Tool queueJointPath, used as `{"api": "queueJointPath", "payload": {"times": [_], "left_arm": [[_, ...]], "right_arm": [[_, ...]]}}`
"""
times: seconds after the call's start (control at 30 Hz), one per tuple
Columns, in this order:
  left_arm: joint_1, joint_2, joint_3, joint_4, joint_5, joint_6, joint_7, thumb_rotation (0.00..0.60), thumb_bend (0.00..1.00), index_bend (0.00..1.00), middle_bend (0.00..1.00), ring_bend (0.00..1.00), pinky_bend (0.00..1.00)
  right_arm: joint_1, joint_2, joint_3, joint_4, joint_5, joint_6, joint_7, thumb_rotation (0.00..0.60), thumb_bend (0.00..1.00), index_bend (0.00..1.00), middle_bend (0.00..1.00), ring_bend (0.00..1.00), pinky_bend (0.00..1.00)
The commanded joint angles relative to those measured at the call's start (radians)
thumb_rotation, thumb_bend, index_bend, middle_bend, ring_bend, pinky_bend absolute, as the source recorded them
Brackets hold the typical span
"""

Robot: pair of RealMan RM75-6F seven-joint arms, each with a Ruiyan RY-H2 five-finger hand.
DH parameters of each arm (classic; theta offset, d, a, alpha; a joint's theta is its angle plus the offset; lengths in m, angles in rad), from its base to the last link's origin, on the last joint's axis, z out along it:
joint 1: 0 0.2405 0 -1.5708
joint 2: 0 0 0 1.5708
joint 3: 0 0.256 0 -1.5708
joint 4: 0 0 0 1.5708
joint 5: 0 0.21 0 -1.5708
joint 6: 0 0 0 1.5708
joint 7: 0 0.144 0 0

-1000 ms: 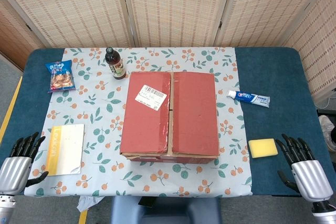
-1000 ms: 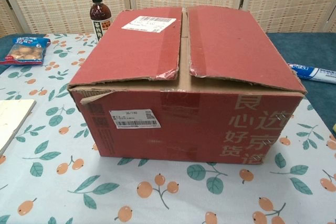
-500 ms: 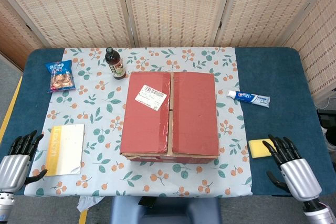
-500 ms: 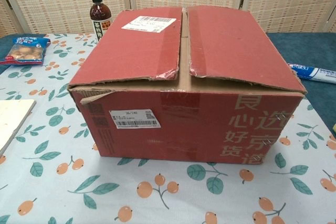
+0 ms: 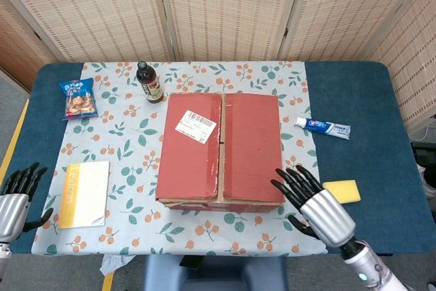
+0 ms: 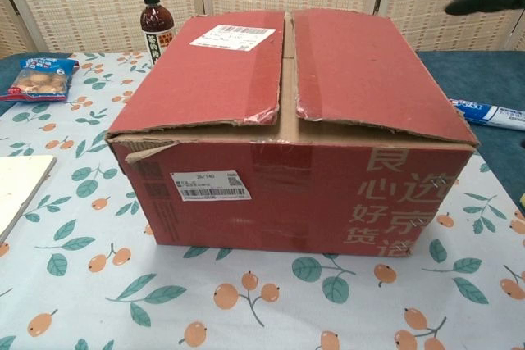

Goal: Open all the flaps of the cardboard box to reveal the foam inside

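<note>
Hovering with fingers spread and empty, the right hand (image 5: 315, 199) risks shoving the cardboard box (image 5: 221, 151) just left of it instead of catching the flap edge.

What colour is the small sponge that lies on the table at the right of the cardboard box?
The sponge is yellow; the head view shows it best.

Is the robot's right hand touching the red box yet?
Not yet. In the head view the right hand has its fingertips overlapping the cardboard box's near right corner, but they are clear of it. The chest view shows only fingertips at the frame's top right.
</note>
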Motion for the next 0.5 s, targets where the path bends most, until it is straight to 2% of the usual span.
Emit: {"api": "queueJointPath", "payload": {"times": [0.03,0.3,0.5], "left_arm": [[-0.003,0.001,0.000,0.004,0.002,-0.004,-0.010,0.600,0.39,0.00,0.00,0.00,0.00],[-0.012,0.009,0.002,0.018,0.005,-0.015,-0.038,0.600,0.39,0.00,0.00,0.00,0.00],[-0.016,0.018,0.001,0.033,-0.001,-0.028,-0.079,0.600,0.39,0.00,0.00,0.00,0.00]], "right_arm": [[0.031,-0.036,0.023,-0.018,0.011,-0.032,-0.028,0.600,0.38,0.00,0.00,0.00,0.00],[0.096,-0.142,0.063,-0.031,0.098,-0.131,-0.124,0.600,0.38,0.00,0.00,0.00,0.00],[0.133,-0.225,0.092,0.001,0.154,-0.156,-0.166,0.600,0.38,0.00,0.00,0.00,0.00]]}}
